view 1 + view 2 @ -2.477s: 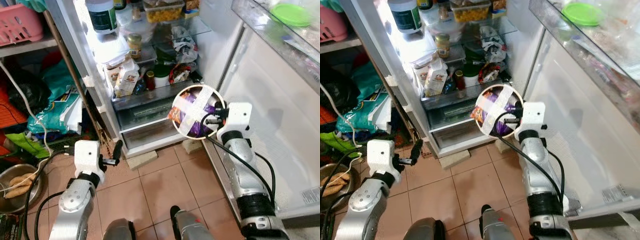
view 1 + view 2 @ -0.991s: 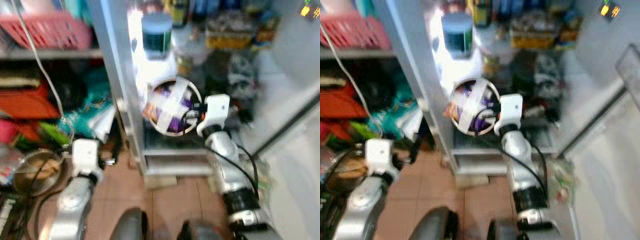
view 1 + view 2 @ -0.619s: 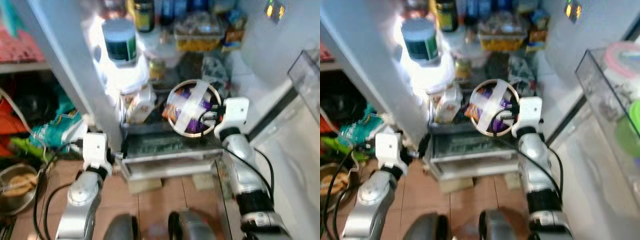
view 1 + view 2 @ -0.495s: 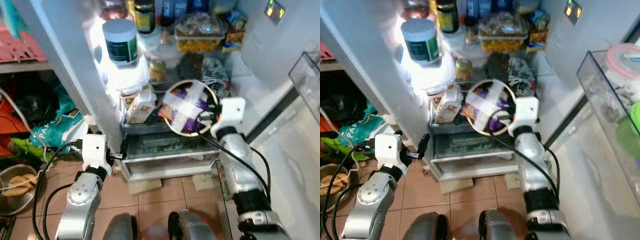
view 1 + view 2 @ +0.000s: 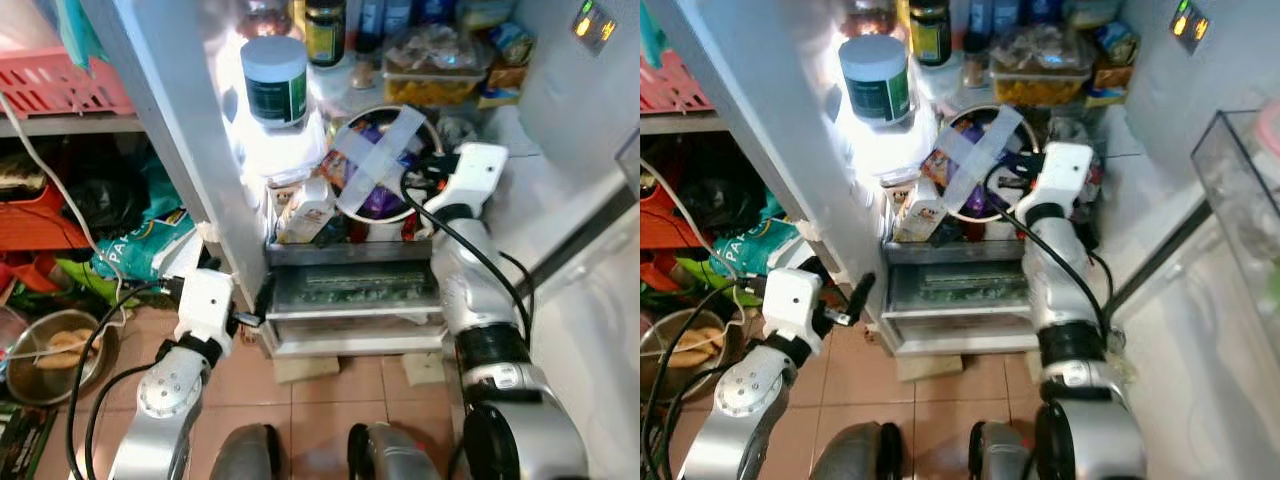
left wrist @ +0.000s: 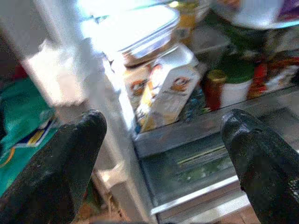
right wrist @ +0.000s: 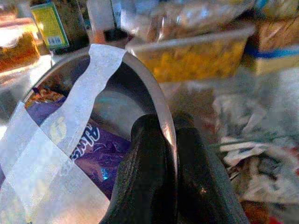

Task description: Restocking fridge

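The right tool (image 7: 166, 140) is pinching the rim of a round metal bowl (image 5: 385, 160), one black finger inside the rim and one outside, so the bowl sits directly at the fingertips and stretches away from them toward the left side of the fridge (image 5: 170, 120). The bowl is tilted with its open face toward the camera; two strips of white tape (image 7: 70, 140) cross over its mouth, and purple snack packets (image 7: 88, 144) lie inside under the tape. It is held up in front of the fridge's middle shelves, above the lower shelf's front edge and above the clear drawer (image 5: 350, 285) at the bottom. Just beside the bowl toward the left wall of the fridge stands a small carton (image 5: 305, 210), and higher up on that side a white tub with a dark green label (image 5: 276, 80). Behind the bowl on an upper shelf sits a clear box of yellow food (image 5: 436, 78) with dark jars (image 5: 325, 18) near it. The left tool (image 6: 163, 154) hangs low by the fridge's left bottom corner, well apart from the bowl, its two fingers spread wide with nothing between them, facing the carton and the drawer. Left of the fridge a pink basket (image 5: 65, 85) rests on a shelf, and a metal dish (image 5: 55, 345) stands on the tiled floor (image 5: 320, 395).
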{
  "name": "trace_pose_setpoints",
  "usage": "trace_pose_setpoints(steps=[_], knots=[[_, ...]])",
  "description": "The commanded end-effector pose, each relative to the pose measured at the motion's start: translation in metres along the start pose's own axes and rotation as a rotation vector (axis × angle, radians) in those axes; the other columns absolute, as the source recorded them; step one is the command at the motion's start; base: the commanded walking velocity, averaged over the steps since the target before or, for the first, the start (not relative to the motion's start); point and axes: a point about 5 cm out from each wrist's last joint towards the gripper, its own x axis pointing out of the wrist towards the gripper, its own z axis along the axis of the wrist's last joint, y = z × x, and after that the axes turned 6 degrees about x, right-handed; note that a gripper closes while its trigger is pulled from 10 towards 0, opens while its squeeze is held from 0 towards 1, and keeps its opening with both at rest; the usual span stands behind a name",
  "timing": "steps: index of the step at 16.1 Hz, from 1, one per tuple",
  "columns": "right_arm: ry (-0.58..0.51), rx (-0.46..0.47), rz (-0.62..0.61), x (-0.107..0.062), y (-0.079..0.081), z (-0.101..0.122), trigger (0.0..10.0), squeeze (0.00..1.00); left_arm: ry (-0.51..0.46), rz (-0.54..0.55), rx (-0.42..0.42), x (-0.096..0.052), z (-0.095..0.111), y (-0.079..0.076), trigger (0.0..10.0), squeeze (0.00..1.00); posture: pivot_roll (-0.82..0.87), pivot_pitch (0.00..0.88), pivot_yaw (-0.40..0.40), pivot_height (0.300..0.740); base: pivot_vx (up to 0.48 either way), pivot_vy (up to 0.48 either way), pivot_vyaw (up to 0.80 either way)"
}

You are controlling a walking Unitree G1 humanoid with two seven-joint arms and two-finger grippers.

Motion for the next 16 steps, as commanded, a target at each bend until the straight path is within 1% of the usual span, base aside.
trace_pose_setpoints(steps=[1,3,4,6,8,9,10,11,12,14,16], knots=[[-0.021,0.040,-0.027,0.009,0.003,0.008,10.0,0.00,-0.036,-0.046,0.027,-0.002,0.009,-0.006,10.0,0.00,0.15,0.230,0.036,0.740,0.000,0.000,0.00],[-0.027,0.081,-0.053,0.018,0.005,0.012,10.0,0.00,-0.081,-0.100,0.045,0.001,0.020,-0.012,10.0,0.00,0.16,0.261,0.038,0.740,0.000,0.000,0.00],[-0.034,0.101,-0.067,0.022,0.006,0.015,10.0,0.00,-0.086,-0.110,0.036,0.000,0.023,-0.014,10.0,0.00,0.17,0.282,0.042,0.740,0.000,0.000,0.00],[-0.041,0.135,-0.103,0.029,0.006,0.022,10.0,0.00,-0.098,-0.130,0.016,0.004,0.027,-0.016,10.0,0.00,0.17,0.299,0.047,0.740,0.000,0.000,0.00],[-0.038,0.176,-0.162,0.037,0.006,0.027,10.0,0.00,-0.103,-0.141,0.014,0.005,0.030,-0.018,10.0,0.00,0.17,0.314,0.051,0.740,0.000,0.000,0.00],[-0.038,0.192,-0.188,0.039,0.006,0.029,10.0,0.00,-0.104,-0.144,0.014,0.004,0.031,-0.018,10.0,0.00,0.17,0.322,0.053,0.740,0.000,0.000,0.00],[-0.037,0.228,-0.206,0.041,0.008,0.031,10.0,0.00,-0.101,-0.144,0.014,0.003,0.032,-0.018,10.0,0.00,0.17,0.328,0.052,0.740,0.000,0.000,0.00],[-0.039,0.253,-0.207,0.043,0.011,0.033,10.0,0.00,-0.097,-0.144,0.015,0.001,0.032,-0.018,10.0,0.00,0.17,0.334,0.050,0.740,0.000,0.000,0.00],[-0.046,0.251,-0.236,0.046,0.015,0.036,10.0,0.00,-0.088,-0.141,0.015,-0.002,0.031,-0.018,10.0,0.00,0.18,0.343,0.045,0.740,0.000,0.000,0.00],[-0.033,0.278,-0.288,0.049,0.022,0.037,10.0,0.00,-0.076,-0.131,0.011,-0.006,0.031,-0.018,10.0,0.00,0.19,0.355,0.035,0.740,0.000,0.000,0.00],[-0.027,0.279,-0.321,0.052,0.027,0.039,10.0,0.00,-0.069,-0.125,0.006,-0.008,0.031,-0.019,10.0,0.00,0.19,0.360,0.029,0.740,0.000,0.000,0.00]])
